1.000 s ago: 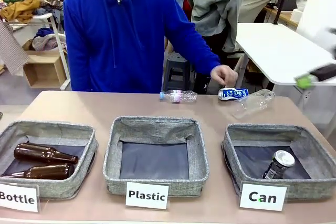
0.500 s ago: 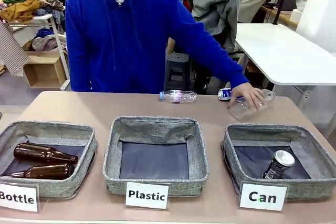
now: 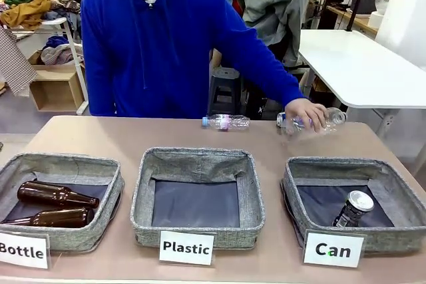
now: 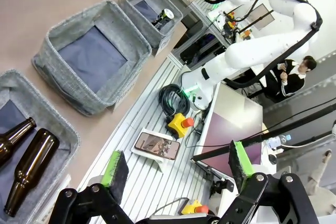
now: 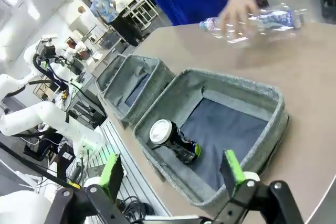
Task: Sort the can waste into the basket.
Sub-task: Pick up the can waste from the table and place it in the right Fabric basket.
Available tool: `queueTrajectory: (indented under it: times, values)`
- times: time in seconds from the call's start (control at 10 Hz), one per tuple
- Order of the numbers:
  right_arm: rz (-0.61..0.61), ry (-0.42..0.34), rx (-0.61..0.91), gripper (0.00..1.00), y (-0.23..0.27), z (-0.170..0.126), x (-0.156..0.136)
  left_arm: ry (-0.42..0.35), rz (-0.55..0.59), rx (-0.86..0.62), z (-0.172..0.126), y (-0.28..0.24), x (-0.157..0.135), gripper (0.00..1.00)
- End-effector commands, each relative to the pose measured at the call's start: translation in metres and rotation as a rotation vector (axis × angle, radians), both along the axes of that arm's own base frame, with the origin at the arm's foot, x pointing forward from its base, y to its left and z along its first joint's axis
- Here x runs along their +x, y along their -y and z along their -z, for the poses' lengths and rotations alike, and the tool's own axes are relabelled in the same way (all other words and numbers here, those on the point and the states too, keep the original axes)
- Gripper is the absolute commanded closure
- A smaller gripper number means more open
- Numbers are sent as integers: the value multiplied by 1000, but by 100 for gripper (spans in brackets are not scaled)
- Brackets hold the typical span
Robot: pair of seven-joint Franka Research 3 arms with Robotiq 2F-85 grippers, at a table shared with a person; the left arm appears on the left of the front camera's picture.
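Observation:
One black can (image 3: 353, 209) with a silver top lies tilted in the grey basket (image 3: 346, 164) labelled "Can" at the front right. A blue can (image 3: 284, 120) lies at the far right of the table, mostly hidden behind a clear plastic bottle (image 3: 327, 122) that the person's hand (image 3: 307, 112) covers. In the right wrist view my right gripper (image 5: 171, 170) stands open, high over the near side of the basket (image 5: 239, 83), with the black can (image 5: 176, 140) below it. My left gripper (image 4: 177, 163) is open off the table's near edge, holding nothing.
A "Plastic" basket (image 3: 197, 157) sits in the middle and a "Bottle" basket (image 3: 60, 161) with two brown bottles (image 3: 56, 195) at the left. A small clear bottle (image 3: 226, 122) lies at the far middle. A phone (image 4: 157, 145) and cables lie on the robot's base plate.
The person's hand went from the blue can to the clear bottle and drew it left, in front of the can. My right gripper has left the front view's right edge.

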State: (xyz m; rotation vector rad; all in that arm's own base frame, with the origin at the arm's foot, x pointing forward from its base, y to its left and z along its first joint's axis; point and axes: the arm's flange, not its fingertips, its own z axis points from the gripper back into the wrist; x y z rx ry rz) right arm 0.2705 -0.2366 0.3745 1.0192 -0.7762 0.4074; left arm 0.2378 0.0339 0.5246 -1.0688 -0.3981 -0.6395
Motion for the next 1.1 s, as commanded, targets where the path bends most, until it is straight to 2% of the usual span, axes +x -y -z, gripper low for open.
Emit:
queueTrajectory:
  times: [0.0,0.1,0.2,0.5,0.7,0.8,1.0]
  values:
    - [14,3,-44,0,-3,-11,12,-10,3,-4,0,0,-2,0]
    - [1,47,-67,0,-9,-22,25,-10,3,-4,0,0,-2,0]
    - [-12,62,-146,0,-22,-39,53,-10,3,-4,0,0,-2,0]
    - [24,134,-455,0,-70,-109,162,-10,3,-4,0,0,-2,0]
    - [-85,201,-709,0,-124,-157,238,-10,3,-4,0,0,-2,0]
    - [-160,200,-856,0,-160,-172,282,-10,3,-4,0,0,-2,0]
    - [-287,192,-1090,0,-225,-172,349,-10,3,-4,0,0,-2,0]
